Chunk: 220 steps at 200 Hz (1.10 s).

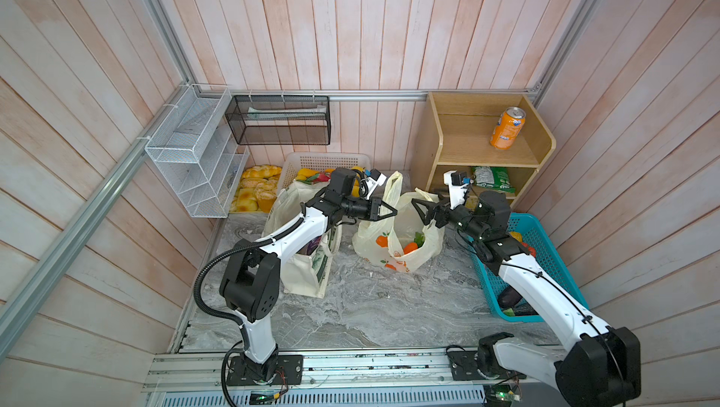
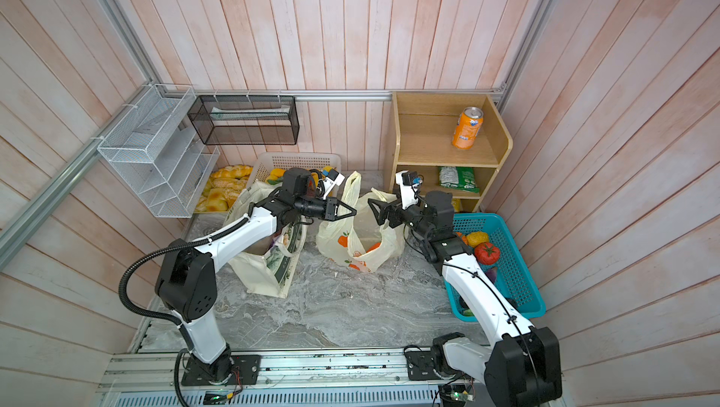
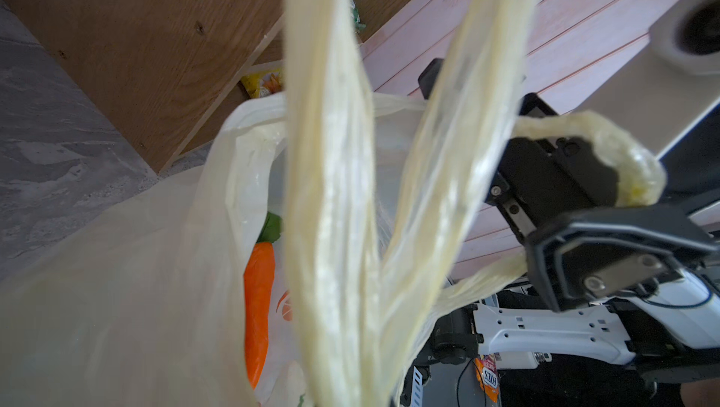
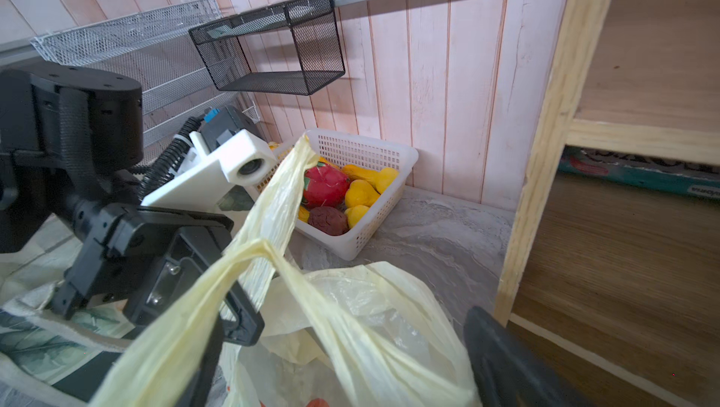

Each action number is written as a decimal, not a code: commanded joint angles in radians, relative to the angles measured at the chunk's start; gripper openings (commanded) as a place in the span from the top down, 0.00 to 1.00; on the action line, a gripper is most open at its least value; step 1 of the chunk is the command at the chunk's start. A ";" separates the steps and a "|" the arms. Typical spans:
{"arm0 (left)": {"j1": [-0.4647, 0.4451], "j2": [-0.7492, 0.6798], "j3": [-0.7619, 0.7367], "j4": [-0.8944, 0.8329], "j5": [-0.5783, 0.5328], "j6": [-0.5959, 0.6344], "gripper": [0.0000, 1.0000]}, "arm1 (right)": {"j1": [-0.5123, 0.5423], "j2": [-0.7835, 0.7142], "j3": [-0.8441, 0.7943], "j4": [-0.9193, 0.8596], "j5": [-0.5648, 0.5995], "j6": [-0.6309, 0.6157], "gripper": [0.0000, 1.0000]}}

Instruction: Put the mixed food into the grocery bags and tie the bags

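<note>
both arms (image 1: 296, 233) outstretched over one plastic bag (image 1: 405, 257): left gripper (image 1: 391, 213) pinches a handle (image 1: 394, 187), right gripper (image 1: 419, 212) spread wide

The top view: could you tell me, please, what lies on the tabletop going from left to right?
From the left: bread rolls → cream tote → plastic bag → blue basket.

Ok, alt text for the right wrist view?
The left gripper, shut on a loop handle of the thin pale-yellow plastic bag, fills the foreground. Behind stand a white perforated basket of toy produce and a black mesh shelf.
</note>
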State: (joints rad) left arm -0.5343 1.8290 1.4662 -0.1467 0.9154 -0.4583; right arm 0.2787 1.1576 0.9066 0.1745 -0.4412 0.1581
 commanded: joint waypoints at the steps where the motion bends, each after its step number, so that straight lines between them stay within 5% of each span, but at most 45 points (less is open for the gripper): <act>1: -0.016 -0.030 -0.010 -0.006 0.002 0.027 1.00 | -0.001 -0.049 0.089 -0.079 0.009 0.011 0.02; 70: -0.018 -0.096 -0.091 0.059 -0.031 -0.006 1.00 | 0.019 -0.113 0.166 -0.306 0.093 0.016 0.02; 132: -0.019 -0.125 -0.112 0.076 -0.113 -0.037 1.00 | 0.293 -0.278 0.222 -0.589 0.431 0.111 0.02; 185: -0.018 -0.129 -0.112 0.065 -0.151 -0.031 1.00 | 0.371 -0.336 0.212 -0.741 0.532 0.273 0.02; 220: -0.017 -0.135 -0.117 0.064 -0.150 -0.026 1.00 | 0.401 -0.351 0.193 -0.808 0.557 0.331 0.19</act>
State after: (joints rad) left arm -0.5518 1.7294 1.3655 -0.0967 0.7757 -0.4938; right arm 0.6598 0.8185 1.1023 -0.5377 0.0605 0.4187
